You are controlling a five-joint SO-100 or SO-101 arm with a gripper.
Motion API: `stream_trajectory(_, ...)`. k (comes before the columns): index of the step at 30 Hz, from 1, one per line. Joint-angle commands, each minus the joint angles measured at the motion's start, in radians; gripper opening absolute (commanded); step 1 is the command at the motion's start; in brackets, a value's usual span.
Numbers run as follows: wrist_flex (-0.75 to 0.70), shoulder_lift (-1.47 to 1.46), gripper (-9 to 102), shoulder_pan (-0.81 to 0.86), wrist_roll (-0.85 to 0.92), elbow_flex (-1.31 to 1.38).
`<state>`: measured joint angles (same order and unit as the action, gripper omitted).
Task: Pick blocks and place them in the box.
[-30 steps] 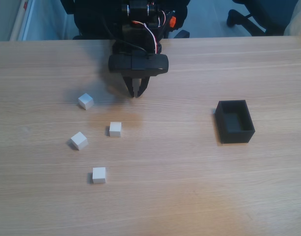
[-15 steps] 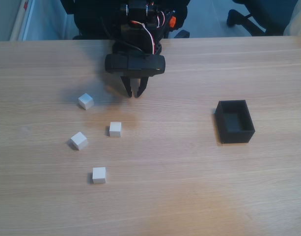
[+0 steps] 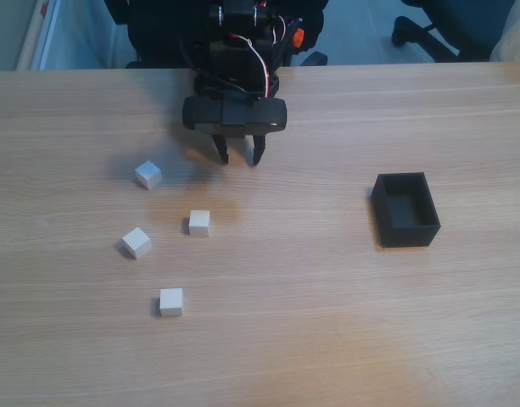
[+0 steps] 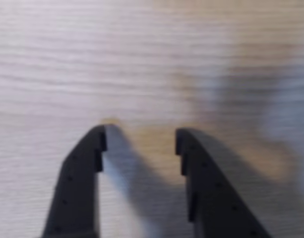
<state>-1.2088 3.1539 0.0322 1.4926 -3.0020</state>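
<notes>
- Fixed view: pincer [image 3: 240,159] released, empty, near counter [image 3: 327,322] far edge.
- Four blocks [image 3: 198,222] left of centre.
- Box [image 3: 405,209] toward right edge.

Four white blocks [image 3: 148,175] scattered left, black box [image 3: 405,209] right, open-topped
</notes>
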Motion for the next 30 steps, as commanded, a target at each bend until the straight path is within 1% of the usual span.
stream_trajectory(1,0.066,-0.098,20,0.009,0.0,0.114)
stream_trajectory(8,0.169,-0.324,23,0.018,-0.021,0.268)
stream_trajectory(16,0.296,-0.558,24,0.067,0.034,0.38)
stream_trajectory(23,0.368,-0.781,24,0.152,0.143,0.477)
stream_trajectory(26,0.391,-0.845,24,0.19,0.196,0.502)
stream_trajectory(30,0.457,-0.919,24,0.235,0.256,0.517)
